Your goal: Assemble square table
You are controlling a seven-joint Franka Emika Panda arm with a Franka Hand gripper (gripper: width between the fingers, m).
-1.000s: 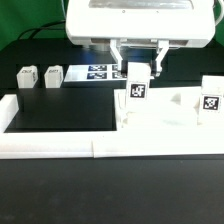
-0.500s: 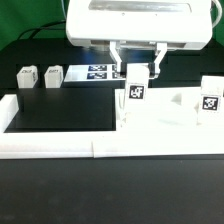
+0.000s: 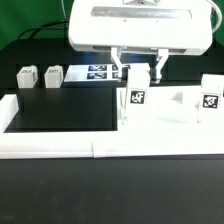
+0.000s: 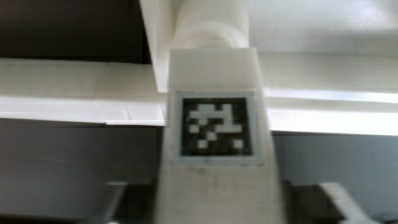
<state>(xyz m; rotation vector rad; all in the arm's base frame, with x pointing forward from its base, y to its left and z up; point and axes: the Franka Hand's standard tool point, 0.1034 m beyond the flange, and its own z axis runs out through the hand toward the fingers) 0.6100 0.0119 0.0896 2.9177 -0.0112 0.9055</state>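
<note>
Here, the fingers (image 3: pixel 160 66) are closed on the upright leg (image 3: pixel 136 100) at frame centre, holding it.

The desk (image 3: pixel 60 195) has a flat black top, and it looks a little grey near the front where the light falls on it. A long white rail (image 3: pixel 50 148) lies across the desk near the front, and another white rail (image 3: pixel 8 112) runs back along the exterior view's left, so the two meet in a corner. Farther back the marker board (image 3: pixel 97 72) lies flat on the desk, and the backdrop behind it is green.
</note>
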